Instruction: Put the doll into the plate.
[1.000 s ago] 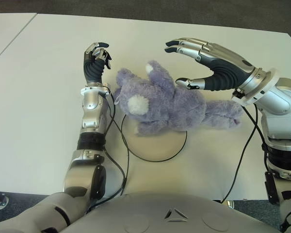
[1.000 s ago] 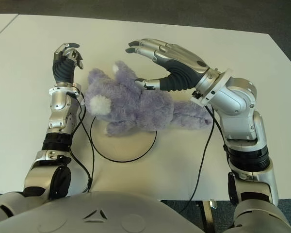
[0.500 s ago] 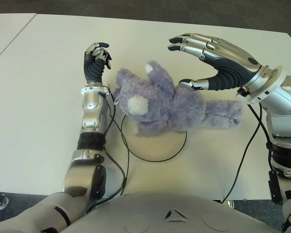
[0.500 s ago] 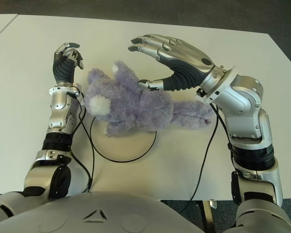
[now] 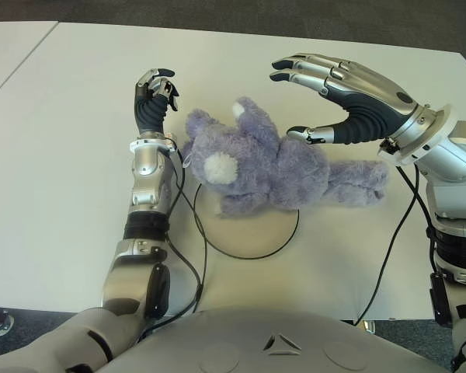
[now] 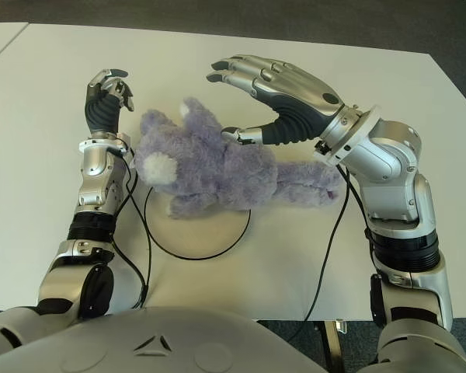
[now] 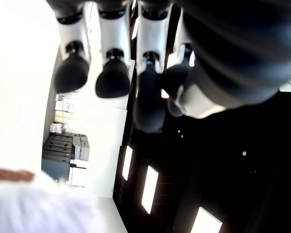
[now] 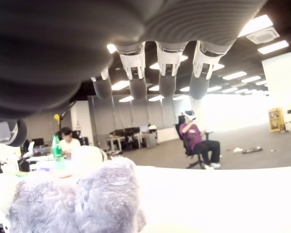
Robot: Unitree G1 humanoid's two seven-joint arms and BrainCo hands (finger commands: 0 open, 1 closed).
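Now, step: let go cleanly, lift clear.
Fluffy purple plush doll [image 5: 264,167]: partly across round beige plate [image 5: 252,233].
Right hand [image 5: 338,97]: above doll, fingers spread wide, empty.
Left hand [image 5: 154,97]: beside doll's head, fingers curled, empty.

The doll [image 5: 268,167] lies across the far edge of the plate [image 5: 252,233] on the counter [image 5: 54,155]. Left hand [image 5: 153,97] just left of it; right hand [image 5: 326,93] above its right side.
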